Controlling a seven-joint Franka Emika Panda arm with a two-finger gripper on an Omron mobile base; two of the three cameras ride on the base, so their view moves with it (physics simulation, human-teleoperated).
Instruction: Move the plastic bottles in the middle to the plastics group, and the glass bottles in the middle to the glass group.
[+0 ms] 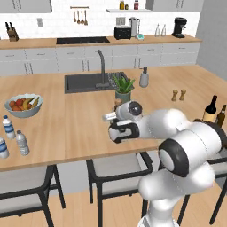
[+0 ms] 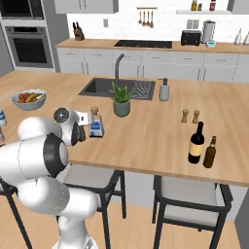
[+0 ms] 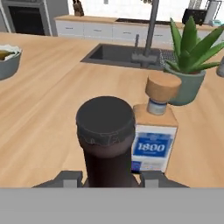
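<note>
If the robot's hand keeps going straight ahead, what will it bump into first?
The end effector already has the dark bottle between its fingers, so that meets it first. Just behind stands the square bottle with the cork top and blue label, then probably the potted plant, though depth is hard to judge.

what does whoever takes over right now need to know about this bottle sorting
Gripper: fingers on either side of the small dark bottle mid-counter, beside a square blue-labelled bottle; cannot tell if it is clamped yet.
Plastics: the clear unlabelled water bottle stands by the two blue-labelled water bottles at the counter's left end, so that half looks done.
Glass: the wine bottle and brown bottle stand at the right end.
Left: confirm the grip, then carry the dark bottle over to those two, and the square bottle after it.
</note>
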